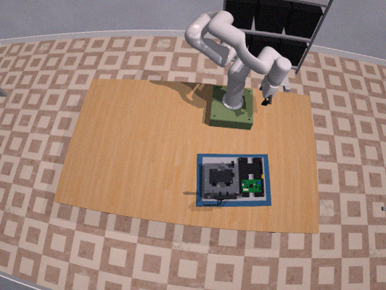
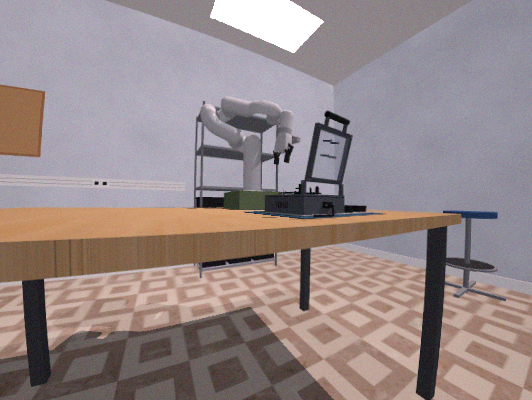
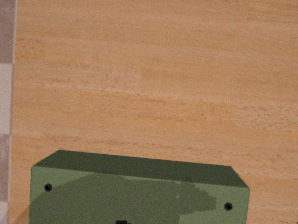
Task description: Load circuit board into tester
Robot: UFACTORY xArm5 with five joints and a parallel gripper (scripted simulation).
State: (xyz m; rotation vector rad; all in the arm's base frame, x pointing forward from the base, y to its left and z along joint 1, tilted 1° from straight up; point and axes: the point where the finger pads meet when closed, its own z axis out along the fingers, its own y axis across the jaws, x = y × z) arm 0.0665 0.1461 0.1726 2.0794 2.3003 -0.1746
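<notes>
Beside the tester, on its side toward the tabletop's near short edge, the black tray holds the green circuit board, component side up. The board's long axis runs across the tray, toward the tester; I can't tell which way its white connector points. Well apart from the tester, the gripper hangs wide open. The tester's lid stands raised.

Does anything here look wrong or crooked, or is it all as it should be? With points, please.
Nothing stands out. The green circuit board (image 1: 252,185) sits in its black tray (image 1: 247,167), the tester (image 1: 237,181) (image 2: 287,205) stands beside it with its lid (image 2: 314,155) up, and I see no spill or damage, though small details are hard to judge.
</notes>
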